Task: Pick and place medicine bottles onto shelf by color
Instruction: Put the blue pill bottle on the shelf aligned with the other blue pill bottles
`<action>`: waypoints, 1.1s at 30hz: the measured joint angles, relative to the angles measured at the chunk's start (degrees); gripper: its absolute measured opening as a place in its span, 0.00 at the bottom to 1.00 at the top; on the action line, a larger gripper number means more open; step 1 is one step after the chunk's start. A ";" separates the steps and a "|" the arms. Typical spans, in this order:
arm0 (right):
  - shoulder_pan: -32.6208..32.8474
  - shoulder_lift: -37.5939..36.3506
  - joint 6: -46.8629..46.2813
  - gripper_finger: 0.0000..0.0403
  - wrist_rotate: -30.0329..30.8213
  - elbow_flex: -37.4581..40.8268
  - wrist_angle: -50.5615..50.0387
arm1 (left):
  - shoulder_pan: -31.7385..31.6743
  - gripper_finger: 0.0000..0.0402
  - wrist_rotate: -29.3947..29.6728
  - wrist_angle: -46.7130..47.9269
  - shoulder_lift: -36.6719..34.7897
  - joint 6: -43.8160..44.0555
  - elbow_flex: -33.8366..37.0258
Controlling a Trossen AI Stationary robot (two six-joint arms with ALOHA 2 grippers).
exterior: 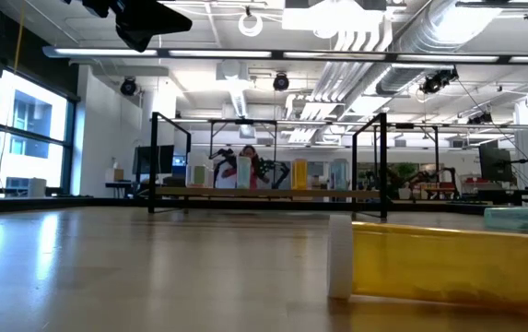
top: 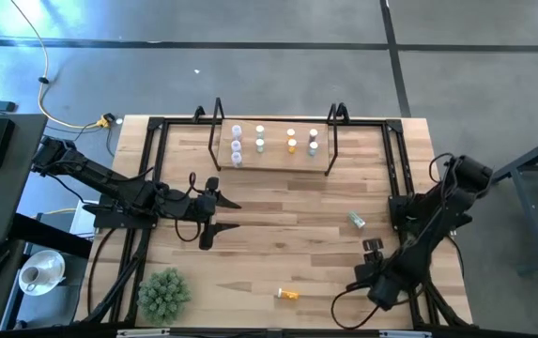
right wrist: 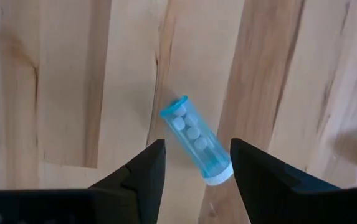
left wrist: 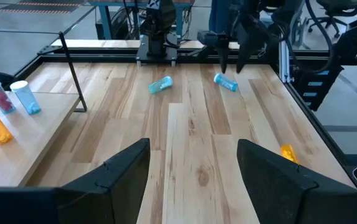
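Note:
The shelf [top: 273, 167] stands at the table's far middle, with several upright bottles [top: 260, 139] on its board; some show in the left wrist view [left wrist: 25, 98]. A teal bottle [right wrist: 197, 142] lies on its side on the table. My right gripper [right wrist: 197, 146] is open above it, fingers pointing down on either side; it also shows in the high view [top: 373, 247]. A second teal bottle [top: 356, 222] lies just beyond it. An orange bottle [top: 287, 294] lies near the front edge. My left gripper [top: 226, 214] is open and empty at mid-left.
A green spiky plant ball [top: 163, 293] sits at the near left corner. Black frame rails [top: 402, 160] run along the table's sides. Bare wood [top: 287, 244] lies between the two grippers. In the low view the orange bottle [exterior: 439, 263] lies close, with the shelf [exterior: 273, 194] far behind.

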State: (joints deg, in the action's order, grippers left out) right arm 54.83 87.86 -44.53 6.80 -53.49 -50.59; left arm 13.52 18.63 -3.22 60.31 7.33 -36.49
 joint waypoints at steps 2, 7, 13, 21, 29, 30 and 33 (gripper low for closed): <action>0.00 0.93 0.61 0.43 -0.02 0.00 0.73 | 0.00 0.58 0.02 0.00 0.00 0.00 0.00; -0.02 3.68 4.51 0.43 -0.90 0.00 2.93 | 0.00 0.58 0.02 -0.02 0.00 0.01 0.00; -0.02 7.01 7.23 0.43 -1.15 0.00 4.20 | 0.00 0.58 0.02 -0.01 0.00 0.00 -0.01; -0.02 10.23 9.66 0.40 -1.65 -0.07 5.47 | 0.00 0.58 0.02 -0.02 0.00 0.00 -0.01; -0.05 10.44 9.66 0.24 -2.38 -0.13 5.84 | 0.00 0.58 0.02 -0.02 0.00 0.00 0.00; -0.11 10.44 9.66 0.22 -2.38 -0.13 5.93 | 0.00 0.58 0.02 -0.02 0.00 0.00 0.00; -0.57 10.44 9.28 0.20 -2.12 -0.12 6.44 | 0.00 0.58 0.02 -0.02 0.00 0.00 0.00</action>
State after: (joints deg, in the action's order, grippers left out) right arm 54.26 98.30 -35.25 4.69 -53.61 -44.15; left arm 13.52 18.65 -3.25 60.31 7.33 -36.49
